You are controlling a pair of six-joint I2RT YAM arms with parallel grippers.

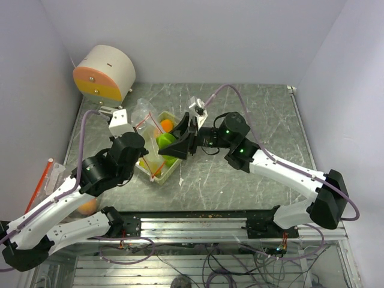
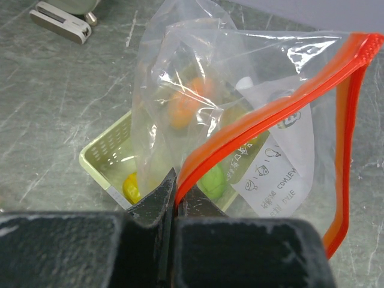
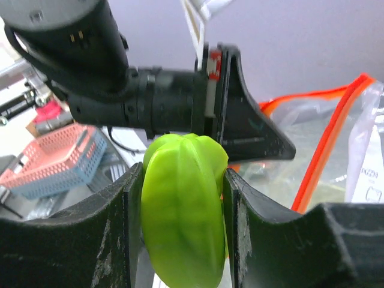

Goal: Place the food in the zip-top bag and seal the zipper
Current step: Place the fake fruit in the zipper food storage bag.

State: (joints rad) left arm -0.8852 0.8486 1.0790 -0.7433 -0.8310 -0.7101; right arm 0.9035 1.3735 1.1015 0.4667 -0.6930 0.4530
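Observation:
My left gripper (image 2: 175, 201) is shut on the orange-red zipper strip (image 2: 270, 108) of the clear zip-top bag (image 2: 198, 72), holding its mouth up over the pale yellow-green tray (image 2: 105, 156). Seen through the bag, an orange piece (image 2: 183, 108), a yellow piece (image 2: 132, 187) and a green piece (image 2: 213, 180) lie in the tray. My right gripper (image 3: 183, 175) is shut on a glossy green pepper (image 3: 183, 210), close to the bag's zipper (image 3: 327, 144). From above, the right gripper (image 1: 169, 143) holds the pepper (image 1: 163, 141) over the tray (image 1: 157, 179), beside the left gripper (image 1: 143, 157).
A round cream and orange device (image 1: 105, 73) stands at the back left. An orange fruit (image 1: 89, 206) lies under the left arm. The red zipper of another clear bag is at the left edge. A metal clamp (image 2: 60, 21) lies behind the bag.

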